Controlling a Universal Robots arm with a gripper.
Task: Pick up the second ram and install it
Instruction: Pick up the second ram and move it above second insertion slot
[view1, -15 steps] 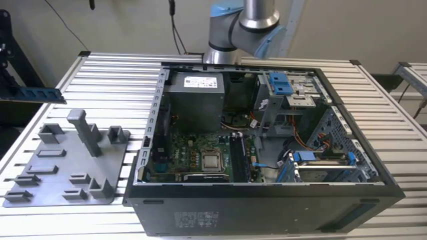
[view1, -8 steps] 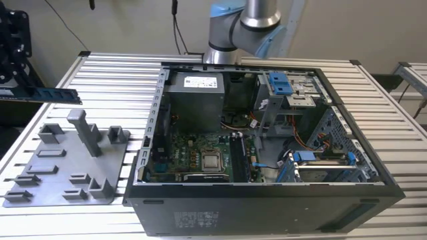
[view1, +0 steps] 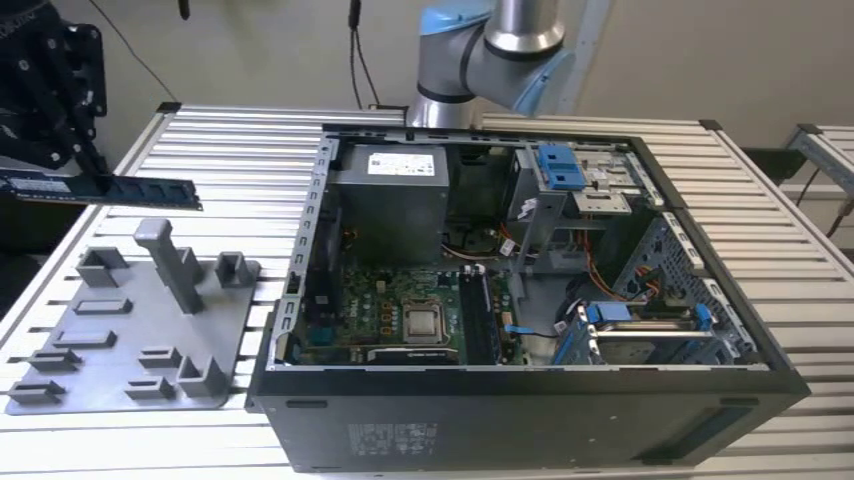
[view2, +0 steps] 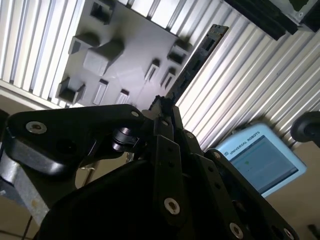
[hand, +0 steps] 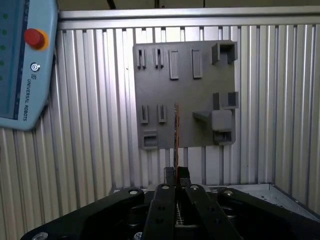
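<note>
Table (view1: 240, 130): ribbed, pale metal slats, running the full width of the exterior view. Plain beige wall (view1: 267, 50) behind, with black cables (view1: 356, 50) hanging down it.

Count on the table:
- 1 computer case (view1: 534, 420), black, lying open side up, board exposed.
- 1 square silver processor chip (view1: 424, 322) on that board.
- 2 blue brackets (view1: 561, 165) inside the case.
- 1 grey holder plate (view1: 94, 375), flat on the slats to the exterior view's left of the case, with one tall post (view1: 171, 265) rising above its lower blocks.
- 1 teach pendant (view2: 262, 160), light blue, lying near the plate in both wrist views.

1 arm (view1: 494, 50) rises behind the case.

Gripper (view1: 91, 165): fingers pressed together near the middle of the second ram (view1: 127, 190).

The stick is in the air, roughly level, above the far edge of the holder plate and outside the case, touching neither. In the first wrist view it appears edge-on over the plate.
</note>
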